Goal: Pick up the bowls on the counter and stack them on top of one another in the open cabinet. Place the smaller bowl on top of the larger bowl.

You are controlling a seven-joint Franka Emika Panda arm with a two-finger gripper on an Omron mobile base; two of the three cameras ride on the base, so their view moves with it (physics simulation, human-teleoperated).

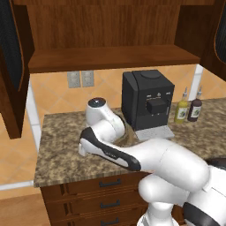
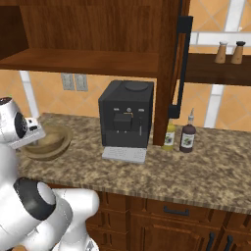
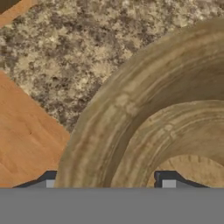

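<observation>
The gripper (image 3: 107, 183) is hanging low over the counter (image 3: 65, 48), right at the left wall of the larger bowl (image 3: 100, 131). In the hand view its 2 fingertips (image 3: 168, 181) are sitting well apart, one on either side of that thick rim, so the jaws are looking open and straddling the wall, though I cannot tell whether they are touching the wood. Just beyond the inner fingertip, the smaller bowl (image 3: 175, 127) is appearing to rest already nested inside the larger one, which would explain why a rim grasp is being set up: lifting the outer bowl might carry both as 1 stack. In the right base view the hand is covering the bowl's left edge on the counter, with the coffee machine (image 2: 126, 115) standing well off to the gripper's far side. The open cabinet (image 1: 110, 57) shelf is waiting bare above the hand, so the lift is not yet done.
</observation>
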